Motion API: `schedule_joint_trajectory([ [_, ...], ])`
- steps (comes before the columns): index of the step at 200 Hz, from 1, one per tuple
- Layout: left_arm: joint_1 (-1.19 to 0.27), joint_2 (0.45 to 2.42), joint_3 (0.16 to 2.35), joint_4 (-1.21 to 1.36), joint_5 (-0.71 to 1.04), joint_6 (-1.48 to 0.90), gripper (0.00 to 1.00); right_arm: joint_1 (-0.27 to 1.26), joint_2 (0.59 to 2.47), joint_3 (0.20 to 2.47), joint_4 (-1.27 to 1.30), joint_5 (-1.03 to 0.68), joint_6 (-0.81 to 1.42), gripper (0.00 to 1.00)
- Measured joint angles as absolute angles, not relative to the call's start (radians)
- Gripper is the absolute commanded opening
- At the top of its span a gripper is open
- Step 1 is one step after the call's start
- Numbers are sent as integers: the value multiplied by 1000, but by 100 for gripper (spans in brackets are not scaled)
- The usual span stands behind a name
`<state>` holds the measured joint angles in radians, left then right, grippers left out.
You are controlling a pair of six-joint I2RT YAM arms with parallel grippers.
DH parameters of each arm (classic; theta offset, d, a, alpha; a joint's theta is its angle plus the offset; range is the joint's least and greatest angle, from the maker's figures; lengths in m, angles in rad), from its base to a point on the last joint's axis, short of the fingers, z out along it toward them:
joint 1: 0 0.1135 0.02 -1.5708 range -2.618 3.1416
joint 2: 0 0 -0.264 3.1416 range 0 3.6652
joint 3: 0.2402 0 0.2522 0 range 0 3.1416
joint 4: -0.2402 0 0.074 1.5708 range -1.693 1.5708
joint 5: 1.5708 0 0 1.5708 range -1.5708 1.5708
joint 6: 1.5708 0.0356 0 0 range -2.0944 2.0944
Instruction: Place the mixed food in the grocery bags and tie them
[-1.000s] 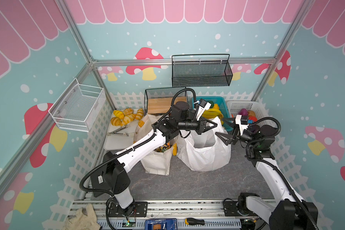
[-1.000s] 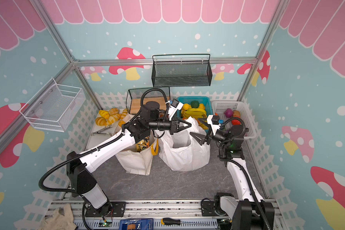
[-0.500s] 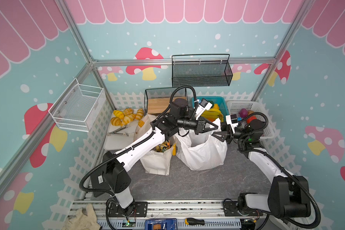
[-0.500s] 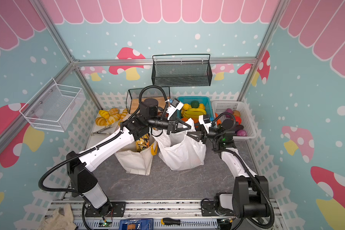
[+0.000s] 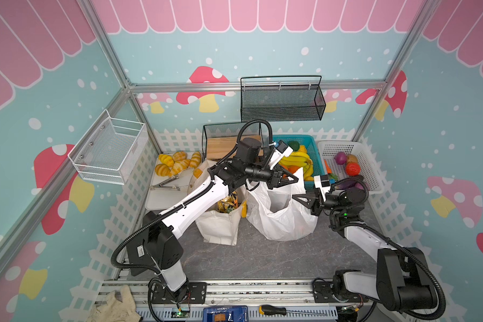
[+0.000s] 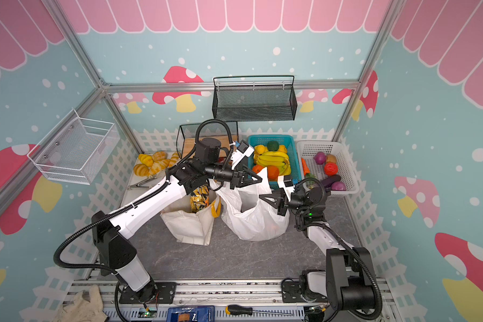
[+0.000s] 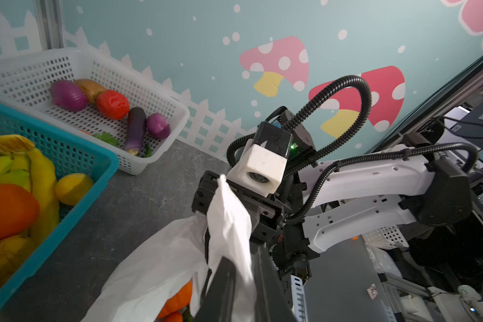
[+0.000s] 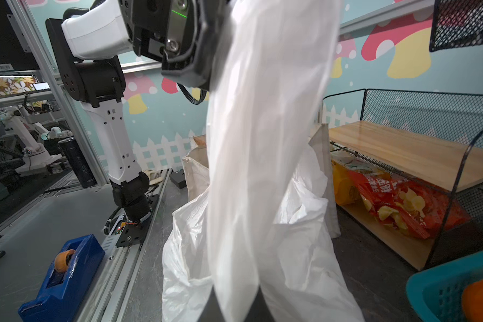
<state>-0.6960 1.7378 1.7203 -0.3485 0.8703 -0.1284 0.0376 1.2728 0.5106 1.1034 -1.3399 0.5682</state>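
Now the right gripper (image 5: 294, 198) has swung in over the desk (image 5: 262, 256). Its jaws, wide a second ago, have clamped on the raised handle (image 8: 262, 139) of the white plastic bag (image 5: 279, 220). The right wrist view shows that strip stretched from them up to the left gripper (image 5: 294, 180), whose jaws stand narrow with the same plastic between them, though how firmly they pinch I cannot tell. With both arms on the handle, loading this bag looks finished and the tying looks about to begin. The bag stands just in front of the teal basket (image 5: 301, 136), thin and crinkled, its mouth sagging open and one peak pulled up towards the basket. Orange toy food (image 7: 179, 298) shows inside. The canvas bag (image 5: 221, 225), farther from the basket, holds snack packets (image 5: 227, 202) and is untied.
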Motion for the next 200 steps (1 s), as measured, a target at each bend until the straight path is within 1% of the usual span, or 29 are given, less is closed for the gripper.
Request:
schedule_joint_trajectory([
  [23,-696,1738,1744,-365,851,-59,42,38,1272,498,1113,-1338,605,0],
  [34,-698,1738,1758,-372,846,-14,49,38,1270,498,1115,-1336,616,0],
  [66,-703,1737,1759,-404,827,93,60,37,1241,497,1116,-1314,642,0],
  [91,-704,1714,1729,-462,786,206,73,26,1193,494,1116,-1273,676,0],
  [110,-706,1674,1681,-501,739,337,82,15,1148,484,1116,-1247,704,0],
  [143,-729,1625,1621,-540,665,527,88,13,1068,455,1116,-1225,735,0],
  [178,-751,1633,1625,-545,600,641,93,13,1037,450,1116,-1224,742,0],
  [200,-755,1670,1667,-569,587,702,95,7,1029,443,1116,-1224,742,0],
])
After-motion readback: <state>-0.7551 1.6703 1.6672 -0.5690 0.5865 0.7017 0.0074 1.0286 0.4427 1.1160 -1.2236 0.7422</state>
